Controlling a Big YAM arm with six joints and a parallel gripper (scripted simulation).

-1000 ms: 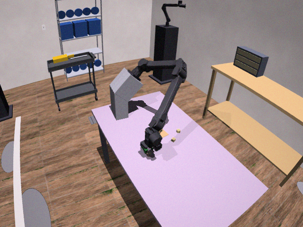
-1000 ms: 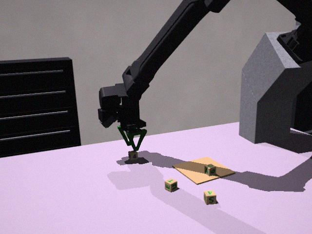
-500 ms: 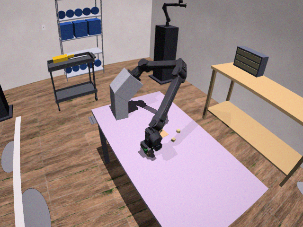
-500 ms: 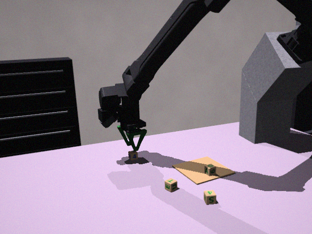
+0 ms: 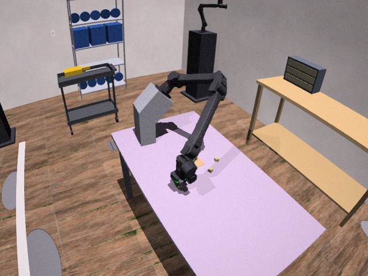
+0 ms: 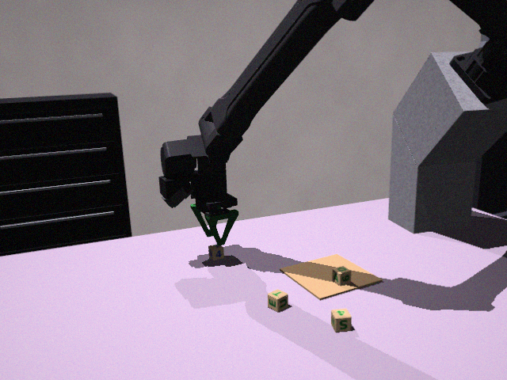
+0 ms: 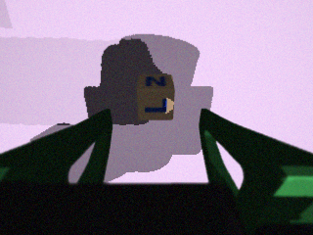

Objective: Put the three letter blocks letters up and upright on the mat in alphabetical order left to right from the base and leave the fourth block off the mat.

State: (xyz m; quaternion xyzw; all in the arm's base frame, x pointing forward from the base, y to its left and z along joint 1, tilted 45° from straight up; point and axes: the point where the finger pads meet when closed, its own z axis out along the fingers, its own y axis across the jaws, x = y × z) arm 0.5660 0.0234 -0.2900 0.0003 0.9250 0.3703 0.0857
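While the green two-finger claw hangs just above the small tan block with blue marks, its fingers stand about half open and hold nothing. This block sits alone on the pale purple table, nearer the table's long edge on the black cabinet's side, well apart from the flat tan square mat. One tan block with green marks is on the mat. Two more tan blocks with green marks, one and another, lie on the table near the mat.

Things could go wrong here. If the claw drops a bit crooked, one finger may bump the block and push it or tip it onto another face. Then the wrong mark would be on top. If the claw squeezes only a corner, the block could pop out and roll away. I cannot tell which mark is on top now.
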